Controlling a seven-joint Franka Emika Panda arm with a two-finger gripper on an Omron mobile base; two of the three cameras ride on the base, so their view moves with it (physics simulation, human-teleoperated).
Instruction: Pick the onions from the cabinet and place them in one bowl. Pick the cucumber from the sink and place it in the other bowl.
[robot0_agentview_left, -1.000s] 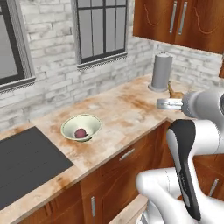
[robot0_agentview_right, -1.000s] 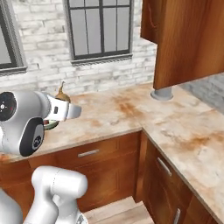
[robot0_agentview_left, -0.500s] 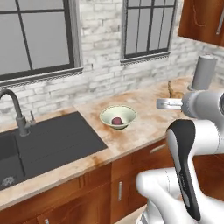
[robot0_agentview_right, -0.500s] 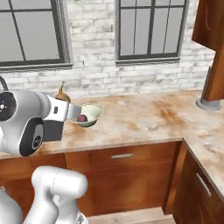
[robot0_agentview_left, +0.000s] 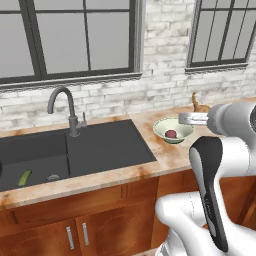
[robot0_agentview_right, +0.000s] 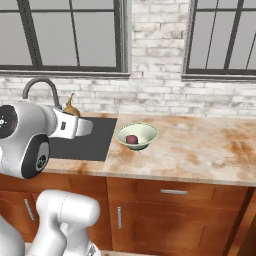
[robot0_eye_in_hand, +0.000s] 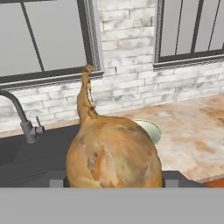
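Yellow-brown, the second of the onions (robot0_eye_in_hand: 114, 152) sits gripped between the gripper (robot0_eye_in_hand: 114, 178)'s fingers, its long stem tip pointing up, above the counter beside the sink (robot0_agentview_left: 75, 150). Just past the sink's right edge, on the marbled orange countertop (robot0_agentview_right: 200, 150), stands the pale green-cream bowl (robot0_agentview_right: 137, 135) with the purple-red onion (robot0_agentview_right: 131, 139) inside. Open counter stretches right of that bowl. Inside the sink's left basin, the cucumber (robot0_agentview_left: 24, 177) lies on the floor, well apart from the bowl. Behind the sink rises the dark gooseneck tap (robot0_agentview_left: 65, 107); beyond it stand the whitewashed brick wall (robot0_agentview_right: 150, 55) and dark-framed windows (robot0_agentview_left: 70, 37).
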